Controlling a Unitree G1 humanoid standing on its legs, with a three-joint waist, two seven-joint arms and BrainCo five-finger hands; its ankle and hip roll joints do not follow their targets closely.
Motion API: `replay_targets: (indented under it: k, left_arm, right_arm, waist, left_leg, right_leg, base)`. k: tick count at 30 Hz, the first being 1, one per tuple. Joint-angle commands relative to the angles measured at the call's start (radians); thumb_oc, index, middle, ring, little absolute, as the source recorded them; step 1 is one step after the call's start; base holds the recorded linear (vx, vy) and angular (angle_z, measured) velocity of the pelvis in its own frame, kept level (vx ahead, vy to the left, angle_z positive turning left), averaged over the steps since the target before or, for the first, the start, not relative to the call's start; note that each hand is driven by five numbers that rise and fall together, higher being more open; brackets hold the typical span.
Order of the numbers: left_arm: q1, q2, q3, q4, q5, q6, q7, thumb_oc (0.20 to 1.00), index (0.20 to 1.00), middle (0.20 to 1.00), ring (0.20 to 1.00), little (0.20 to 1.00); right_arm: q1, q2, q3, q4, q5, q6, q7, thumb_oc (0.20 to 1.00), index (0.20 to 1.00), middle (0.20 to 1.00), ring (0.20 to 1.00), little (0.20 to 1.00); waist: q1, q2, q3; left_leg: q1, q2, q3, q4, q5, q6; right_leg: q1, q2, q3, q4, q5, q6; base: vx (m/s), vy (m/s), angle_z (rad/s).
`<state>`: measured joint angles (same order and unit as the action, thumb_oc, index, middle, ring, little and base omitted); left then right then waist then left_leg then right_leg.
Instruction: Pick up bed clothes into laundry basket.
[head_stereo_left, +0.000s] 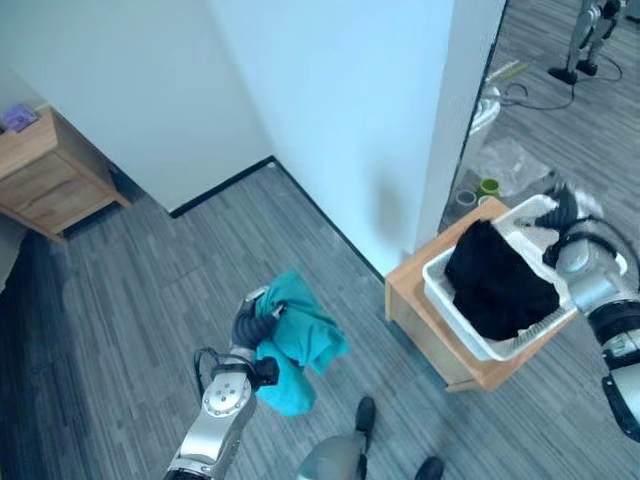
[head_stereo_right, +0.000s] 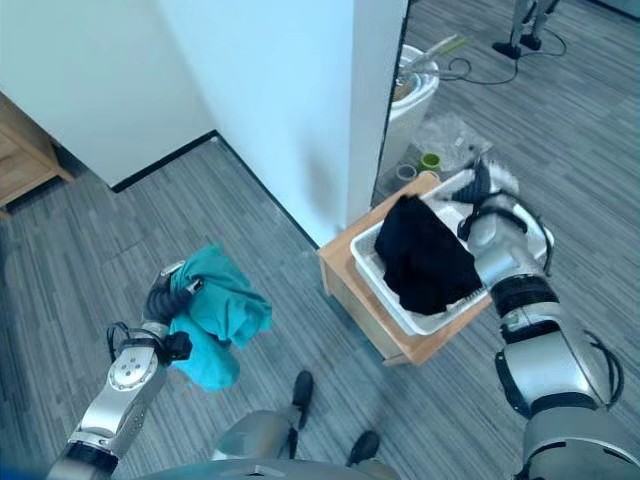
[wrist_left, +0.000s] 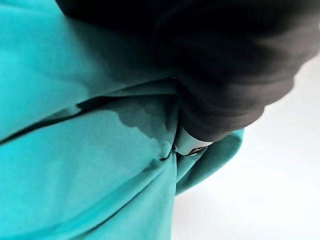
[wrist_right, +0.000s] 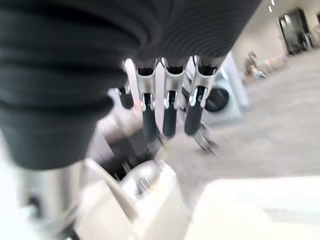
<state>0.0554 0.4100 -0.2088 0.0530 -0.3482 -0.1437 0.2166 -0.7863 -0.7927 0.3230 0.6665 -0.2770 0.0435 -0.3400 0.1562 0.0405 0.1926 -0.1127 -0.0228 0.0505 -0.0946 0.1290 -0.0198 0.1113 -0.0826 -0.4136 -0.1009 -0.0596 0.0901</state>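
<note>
Now carrying the teal cloth (head_stereo_left: 300, 335) over to the white basket (head_stereo_left: 450, 300)

Held up over the floor in the left hand (head_stereo_left: 252, 322), fingers curled tight round it; right hand (head_stereo_left: 562, 215) by the basket rim, fingers straight; black cloth (head_stereo_left: 497, 280) already inside; next, probably swing left arm across and drop

Teal garment (head_stereo_left: 305, 335): soft matt cloth. Black garment (head_stereo_left: 495, 280): matt cloth. Laundry basket (head_stereo_left: 455, 310): white smooth plastic. Stand (head_stereo_left: 415, 310): light wood.
</note>
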Motion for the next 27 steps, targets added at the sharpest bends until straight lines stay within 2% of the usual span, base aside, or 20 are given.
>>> replay_targets:
  k: [1, 2, 4, 5, 6, 8, 9, 10, 11, 13, 16, 17, 18, 19, 20, 21, 23, 24, 26, 27]
  left_arm:
    - [-0.053, 0.016, -0.029, -0.065, 0.009, -0.06, -0.026, 0.2, 0.2, 0.2, 0.2, 0.2]
    - [-0.069, 0.003, -0.045, -0.068, 0.015, -0.055, -0.029, 0.2, 0.2, 0.2, 0.2, 0.2]
    - [-0.08, -0.006, -0.056, -0.067, 0.017, -0.049, -0.031, 0.2, 0.2, 0.2, 0.2, 0.2]
    - [-0.114, -0.025, -0.072, -0.072, 0.054, -0.038, -0.034, 0.2, 0.2, 0.2, 0.2, 0.2]
    - [-0.114, -0.024, -0.074, -0.071, 0.055, -0.038, -0.034, 0.2, 0.2, 0.2, 0.2, 0.2]
    - [-0.136, -0.038, -0.072, -0.073, 0.078, -0.033, -0.032, 0.2, 0.2, 0.2, 0.2, 0.2]
    - [-0.136, -0.036, -0.074, -0.072, 0.078, -0.033, -0.032, 0.2, 0.2, 0.2, 0.2, 0.2]
    - [-0.195, -0.031, -0.057, -0.088, 0.129, -0.031, -0.02, 0.2, 0.2, 0.2, 0.2, 0.2]
    - [-0.196, -0.029, -0.06, -0.088, 0.13, -0.031, -0.02, 0.2, 0.2, 0.2, 0.2, 0.2]
    - [-0.248, -0.016, -0.046, -0.085, 0.173, -0.03, -0.002, 0.2, 0.2, 0.2, 0.2, 0.2]
    - [-0.385, 0.003, -0.014, -0.009, 0.261, -0.005, 0.076, 0.2, 0.2, 0.2, 0.2, 0.2]
    - [-0.388, 0.003, -0.018, -0.006, 0.261, -0.007, 0.077, 0.2, 0.2, 0.2, 0.2, 0.2]
    - [-0.453, 0.02, -0.016, 0.063, 0.314, 0.013, 0.102, 0.2, 0.2, 0.2, 0.2, 0.2]
    - [-0.455, 0.021, -0.016, 0.066, 0.314, 0.012, 0.102, 0.2, 0.2, 0.2, 0.2, 0.2]
    - [-0.506, 0.038, -0.017, 0.156, 0.383, 0.039, 0.15, 0.2, 0.2, 0.2, 0.2, 0.2]
    - [-0.51, 0.038, -0.019, 0.16, 0.383, 0.037, 0.152, 0.2, 0.2, 0.2, 0.2, 0.2]
    - [-0.566, 0.053, -0.02, 0.255, 0.414, 0.058, 0.179, 0.2, 0.2, 0.2, 0.2, 0.2]
    - [-0.618, 0.068, -0.027, 0.374, 0.443, 0.082, 0.21, 0.2, 0.2, 0.2, 0.2, 0.2]
    - [-0.632, 0.072, -0.022, 0.417, 0.449, 0.09, 0.22, 0.2, 0.2, 0.2, 0.2, 0.2]
    - [-0.661, 0.074, -0.013, 0.498, 0.442, 0.111, 0.235, 0.2, 0.2, 0.2, 0.2, 0.2]
  right_arm:
    - [-0.081, -0.13, 0.014, -0.018, -0.019, -0.003, -0.04, 1.0, 1.0, 1.0, 1.0, 1.0]
    - [-0.081, -0.166, -0.004, -0.043, -0.023, 0.006, -0.042, 1.0, 1.0, 1.0, 1.0, 1.0]
    - [-0.073, -0.176, -0.017, -0.061, -0.025, 0.011, -0.044, 1.0, 1.0, 1.0, 1.0, 1.0]
    - [-0.009, -0.204, -0.071, -0.167, -0.052, 0.019, -0.039, 1.0, 1.0, 1.0, 1.0, 1.0]
    - [-0.001, -0.205, -0.078, -0.173, -0.054, 0.021, -0.038, 1.0, 1.0, 1.0, 1.0, 1.0]
    - [0.092, -0.189, -0.139, -0.258, -0.075, 0.016, -0.042, 1.0, 1.0, 1.0, 1.0, 1.0]
    - [0.103, -0.189, -0.149, -0.267, -0.078, 0.019, -0.04, 1.0, 1.0, 1.0, 1.0, 1.0]
    - [0.28, -0.128, -0.266, -0.325, -0.07, -0.002, -0.059, 1.0, 1.0, 1.0, 1.0, 1.0]
    - [0.29, -0.127, -0.275, -0.33, -0.072, -0.001, -0.058, 1.0, 1.0, 1.0, 1.0, 1.0]
    - [0.399, -0.095, -0.341, -0.331, -0.068, -0.004, -0.058, 1.0, 1.0, 1.0, 1.0, 1.0]
    - [0.612, 0.014, -0.422, -0.286, -0.037, -0.003, -0.052, 1.0, 1.0, 1.0, 1.0, 1.0]
    - [0.616, 0.016, -0.426, -0.288, -0.037, -0.003, -0.052, 1.0, 1.0, 1.0, 1.0, 1.0]
    - [0.676, 0.049, -0.421, -0.211, -0.026, -0.002, -0.042, 1.0, 1.0, 1.0, 1.0, 1.0]
    - [0.675, 0.05, -0.421, -0.21, -0.025, -0.003, -0.042, 1.0, 1.0, 1.0, 1.0, 1.0]
    - [0.731, 0.096, -0.406, -0.144, -0.002, -0.008, -0.027, 1.0, 1.0, 1.0, 1.0, 1.0]
    - [0.729, 0.097, -0.406, -0.142, -0.002, -0.009, -0.027, 1.0, 1.0, 1.0, 1.0, 1.0]
    - [0.772, 0.12, -0.389, -0.094, 0.009, -0.017, -0.006, 1.0, 1.0, 1.0, 1.0, 1.0]
    - [0.813, 0.152, -0.384, -0.04, 0.046, -0.022, 0.01, 1.0, 1.0, 1.0, 1.0, 1.0]
    - [0.835, 0.166, -0.389, -0.018, 0.06, -0.025, 0.014, 1.0, 1.0, 1.0, 1.0, 1.0]
    - [0.863, 0.188, -0.415, 0.013, 0.112, -0.028, 0.017, 1.0, 1.0, 1.0, 1.0, 1.0]
  waist:
    - [-0.029, -0.052, -0.04]
    - [-0.055, -0.054, -0.049]
    - [-0.072, -0.052, -0.054]
    - [-0.125, -0.04, -0.063]
    - [-0.122, -0.041, -0.062]
    - [-0.162, -0.027, -0.064]
    - [-0.158, -0.028, -0.065]
    - [-0.205, -0.01, -0.067]
    - [-0.2, -0.012, -0.068]
    - [-0.226, -0.005, -0.073]
    - [-0.293, 0.003, -0.073]
    - [-0.288, 0.002, -0.075]
    - [-0.316, 0.005, -0.072]
    - [-0.314, 0.004, -0.073]
    - [-0.341, 0.005, -0.069]
    - [-0.337, 0.004, -0.071]
    - [-0.362, 0.006, -0.067]
    - [-0.381, 0.005, -0.063]
    - [-0.39, 0.006, -0.059]
    - [-0.413, 0.008, -0.053]
  left_leg:
    - [0.096, 0.09, 0.115, 0.007, -0.091, -0.12]
    - [0.116, 0.092, 0.14, 0.007, -0.106, -0.113]
    - [0.129, 0.092, 0.153, 0.007, -0.113, -0.108]
    - [0.155, 0.093, 0.191, 0.007, -0.132, -0.096]
    - [0.157, 0.093, 0.193, 0.007, -0.133, -0.096]
    - [0.176, 0.093, 0.221, 0.007, -0.145, -0.09]
    - [0.177, 0.094, 0.223, 0.007, -0.146, -0.09]
    - [0.194, 0.095, 0.255, 0.007, -0.16, -0.082]
    - [0.194, 0.095, 0.256, 0.007, -0.16, -0.082]
    - [0.206, 0.097, 0.274, 0.007, -0.167, -0.079]
    - [0.235, 0.098, 0.307, 0.007, -0.185, -0.074]
    - [0.229, 0.099, 0.31, 0.007, -0.18, -0.074]
    - [0.237, 0.099, 0.33, 0.007, -0.185, -0.073]
    - [0.234, 0.1, 0.332, 0.007, -0.181, -0.073]
    - [0.238, 0.1, 0.354, 0.007, -0.186, -0.071]
    - [0.232, 0.101, 0.357, 0.007, -0.181, -0.072]
    - [0.237, 0.101, 0.384, 0.007, -0.185, -0.072]
    - [0.236, 0.101, 0.407, 0.007, -0.182, -0.075]
    - [0.234, 0.103, 0.416, 0.007, -0.179, -0.077]
    - [0.226, 0.104, 0.43, 0.007, -0.175, -0.081]
  right_leg:
    - [0.02, -0.107, 0.073, 0.014, 0.012, 0.086]
    - [0.021, -0.114, 0.092, 0.014, 0.018, 0.093]
    - [0.021, -0.117, 0.103, 0.014, 0.02, 0.095]
    - [0.014, -0.124, 0.134, 0.014, 0.028, 0.103]
    - [0.015, -0.124, 0.135, 0.014, 0.028, 0.104]
    - [0.01, -0.13, 0.159, 0.014, 0.032, 0.109]
    - [0.01, -0.13, 0.161, 0.014, 0.033, 0.109]
    - [-0.005, -0.133, 0.19, 0.014, 0.041, 0.112]
    - [-0.006, -0.133, 0.191, 0.014, 0.042, 0.113]
    - [-0.01, -0.132, 0.206, 0.014, 0.042, 0.113]
    - [-0.014, -0.13, 0.231, 0.014, 0.05, 0.122]
    - [-0.021, -0.129, 0.234, 0.014, 0.055, 0.12]
    - [-0.03, -0.129, 0.246, 0.014, 0.062, 0.128]
    - [-0.035, -0.128, 0.249, 0.014, 0.066, 0.126]
    - [-0.047, -0.127, 0.258, 0.014, 0.072, 0.135]
    - [-0.055, -0.126, 0.262, 0.014, 0.077, 0.132]
    - [-0.066, -0.127, 0.27, 0.014, 0.084, 0.14]
    - [-0.079, -0.125, 0.277, 0.014, 0.094, 0.145]
    - [-0.086, -0.125, 0.28, 0.014, 0.099, 0.147]
    - [-0.103, -0.126, 0.281, 0.014, 0.107, 0.15]
  base:
    - [0.04, 0.056, -0.35]
    - [0.04, 0.055, -0.45]
    - [0.06, 0.061, -0.62]
    - [0.08, 0.066, -0.55]
    - [0.07, 0.06, -0.39]
    - [0.05, 0.023, -0.53]
    - [0.07, 0.009, -1.04]
    - [0.05, 0.0, -0.85]
    - [0.07, 0.002, -0.47]
    - [0.04, -0.006, -0.37]
    - [0.06, -0.028, -0.32]
    - [0.06, -0.024, -0.33]
    - [0.0, -0.018, -0.52]
    - [0.03, -0.016, -0.53]
    - [-0.02, -0.014, -0.42]
    - [0.0, -0.007, -0.26]
    - [0.02, 0.009, -0.34]
    - [0.03, 0.009, -0.44]
    - [0.01, -0.002, -0.36]
    - [0.0, 0.0, -0.54]
